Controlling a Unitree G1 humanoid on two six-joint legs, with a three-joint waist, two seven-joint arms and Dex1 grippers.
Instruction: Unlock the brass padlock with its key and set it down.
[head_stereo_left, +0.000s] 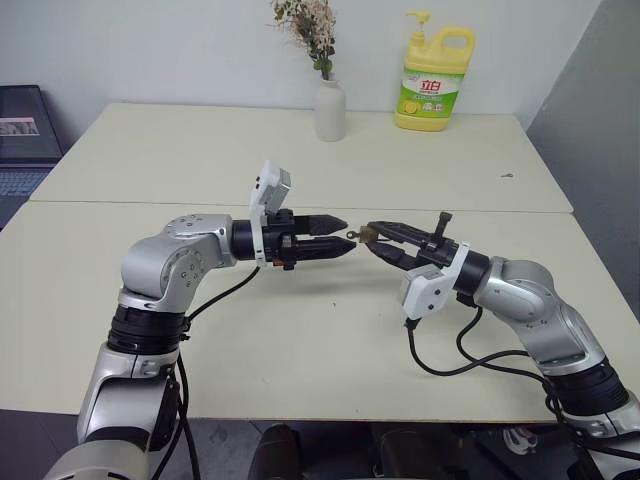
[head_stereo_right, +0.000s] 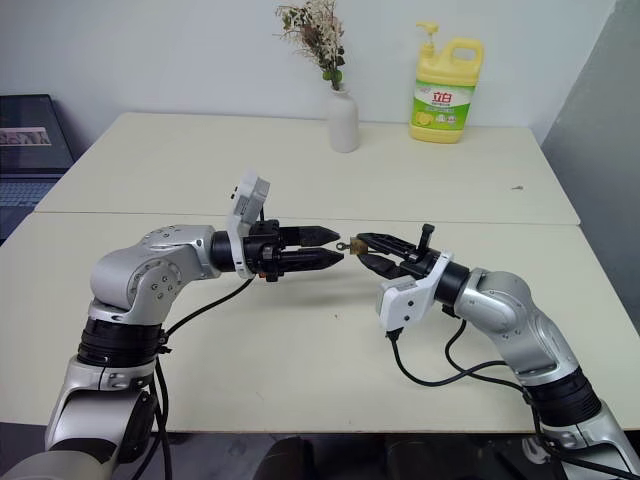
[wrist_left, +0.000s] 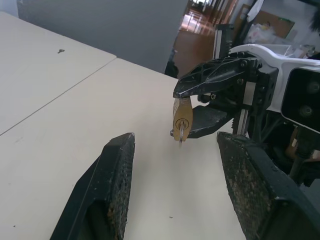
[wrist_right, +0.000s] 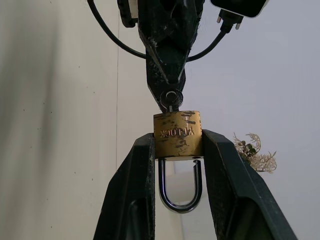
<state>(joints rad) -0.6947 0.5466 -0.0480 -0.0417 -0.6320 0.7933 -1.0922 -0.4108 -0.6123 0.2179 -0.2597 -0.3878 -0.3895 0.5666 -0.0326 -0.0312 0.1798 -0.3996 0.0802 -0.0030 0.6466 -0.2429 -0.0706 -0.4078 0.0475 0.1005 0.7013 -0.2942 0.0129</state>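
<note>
Left eye view: both arms meet in mid-air above the pale table. The right gripper is clenched on the brass padlock, and the left gripper points at it from just beside it.

Right eye view: a white vase and a yellow detergent bottle stand well apart from the work, at the far side of the table.

Left wrist view: the left jaws stand released, well apart, with the key projecting from the keyway, free of both fingers.

Right wrist view: both fingers press the lock body's sides; the shackle hangs open between them. The left fingertips stand open by the key's ring, with no hold on it.

Judgement: the key probably needs no further turning, and the right grip can now set the lock down.
</note>
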